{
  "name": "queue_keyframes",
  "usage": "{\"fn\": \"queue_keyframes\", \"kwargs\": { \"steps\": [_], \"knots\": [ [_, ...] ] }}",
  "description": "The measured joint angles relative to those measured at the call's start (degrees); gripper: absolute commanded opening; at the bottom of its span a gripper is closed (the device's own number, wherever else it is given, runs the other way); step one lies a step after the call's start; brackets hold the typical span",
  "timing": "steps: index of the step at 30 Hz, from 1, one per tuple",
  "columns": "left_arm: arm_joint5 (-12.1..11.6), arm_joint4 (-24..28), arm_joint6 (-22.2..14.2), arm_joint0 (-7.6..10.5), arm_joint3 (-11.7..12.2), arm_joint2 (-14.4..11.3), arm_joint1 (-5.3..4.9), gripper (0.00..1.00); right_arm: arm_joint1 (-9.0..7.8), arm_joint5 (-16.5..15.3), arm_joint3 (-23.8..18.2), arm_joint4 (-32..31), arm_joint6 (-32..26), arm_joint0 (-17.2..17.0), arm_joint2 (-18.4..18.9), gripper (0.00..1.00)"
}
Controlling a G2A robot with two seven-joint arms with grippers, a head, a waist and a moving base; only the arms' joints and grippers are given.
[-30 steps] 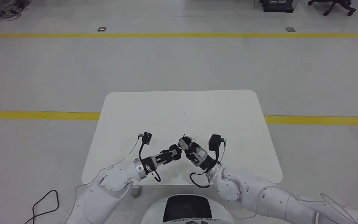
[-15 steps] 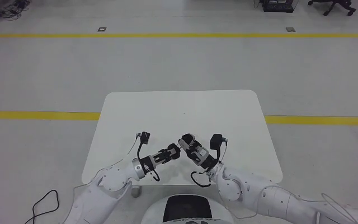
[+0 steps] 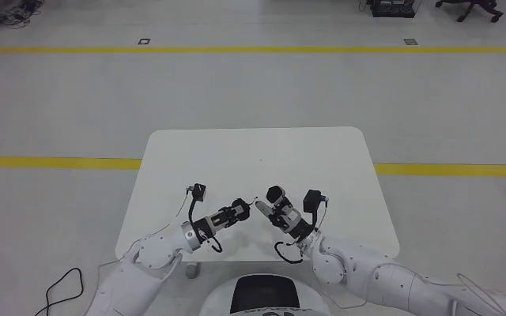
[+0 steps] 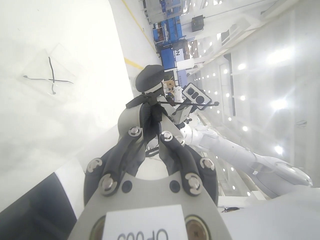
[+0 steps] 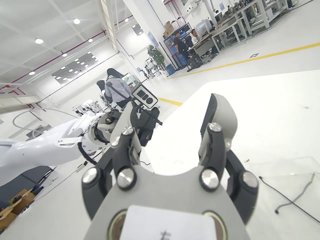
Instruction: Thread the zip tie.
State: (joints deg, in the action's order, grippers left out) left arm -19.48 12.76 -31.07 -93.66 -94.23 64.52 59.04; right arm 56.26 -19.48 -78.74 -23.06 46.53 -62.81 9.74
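Left end effector (image 4: pixel 150 108) was pinched shut on the zip tie (image 4: pixel 185 103), held over the bench (image 3: pixel 316 158). The thin black strap stuck out sideways toward the right end effector (image 5: pixel 172 123), which was wide open, just beside it. Strap looked light, springy and slick, so probably whippy. Best gripped close behind the free tip. Spare ties (image 4: pixel 51 76) lay on the bench.

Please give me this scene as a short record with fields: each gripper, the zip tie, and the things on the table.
left gripper: shut on a black zip tie, above the table
right gripper: open, empty, close to the left gripper
zip tie: straight, one end free in the air
table: two spare zip ties, crossed, on a clear sheet
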Motion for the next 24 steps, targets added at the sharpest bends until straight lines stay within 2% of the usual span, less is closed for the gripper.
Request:
{"fn": "queue_keyframes", "kwargs": {
  "steps": [6, 12, 24],
  "knots": [
    [0.0, 1.7, -1.6, -1.07, -0.7, 1.6, -0.12, 0.0, -1.55, 0.0, 0.1, -0.8, 3.5, -0.4, 0.0, 1.0],
    [0.0, 3.0, -2.5, -1.7, -0.7, 2.1, 0.05, 0.0, -2.49, 0.0, -0.7, -1.2, 4.1, -0.5, 0.0, 1.0],
    [0.0, 3.8, -2.2, -1.96, -0.5, 2.5, 0.08, 0.0, -2.56, 0.0, -0.8, -1.3, 4.0, -0.5, 0.0, 1.0]
  ]
}}
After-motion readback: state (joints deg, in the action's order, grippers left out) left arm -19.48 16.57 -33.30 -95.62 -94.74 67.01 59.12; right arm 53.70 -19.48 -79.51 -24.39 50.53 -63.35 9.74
